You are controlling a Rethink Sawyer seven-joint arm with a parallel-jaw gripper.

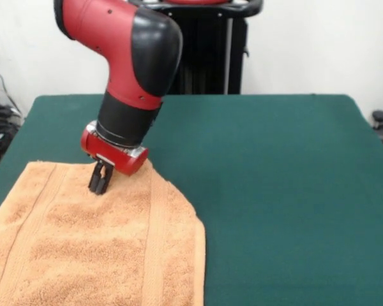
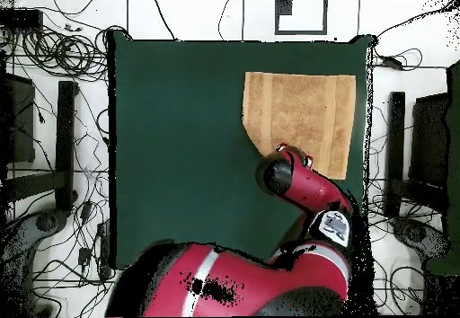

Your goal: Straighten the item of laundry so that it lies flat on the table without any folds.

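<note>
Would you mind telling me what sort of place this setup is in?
Probably a robotics lab: a red arm's claw meets an orange towel on a green-topped table, with loose cables on the surrounding floor.

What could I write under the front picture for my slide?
Red robot arm rests its shut tool on a peach towel lying on the green table.

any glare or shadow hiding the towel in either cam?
Front view: even light, no glare; the gripper casts only a faint shadow on the towel, whose near end is cropped. Overhead view: arm covers the towel's lower-left corner.
</note>
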